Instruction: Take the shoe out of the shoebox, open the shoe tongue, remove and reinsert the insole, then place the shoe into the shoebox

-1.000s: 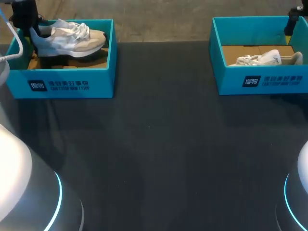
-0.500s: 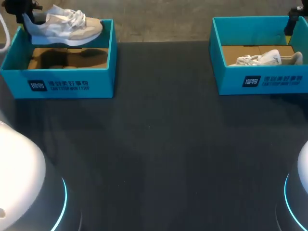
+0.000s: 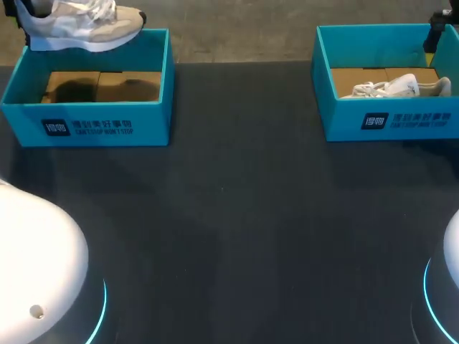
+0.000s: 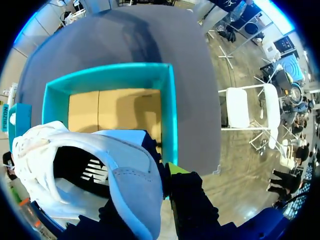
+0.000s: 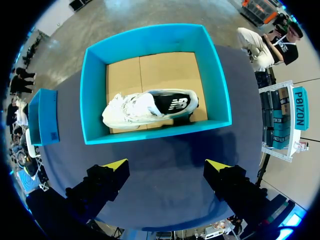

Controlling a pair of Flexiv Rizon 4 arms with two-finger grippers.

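Observation:
A white and beige sneaker (image 3: 82, 25) hangs in the air above the back of the left teal shoebox (image 3: 93, 118), which shows only its bare cardboard floor. My left gripper (image 4: 156, 176) is shut on the sneaker's heel (image 4: 131, 175), with one finger inside the shoe and one yellow tip outside it. A second white sneaker (image 3: 398, 87) stands on its sole in the right teal shoebox (image 3: 387, 122). My right gripper (image 5: 166, 165) stands open, high above the near wall of that shoebox (image 5: 155, 135), and the sneaker (image 5: 150, 107) lies ahead of its fingers.
The two shoeboxes stand at the table's far left and far right. Dark tabletop (image 3: 237, 215) spreads between them and in front of them. The white bases of my arms fill the near corners.
My left gripper has lifted the sneaker up out of the left shoebox, from inside its walls to above its rim. The right arm and the right sneaker have not moved.

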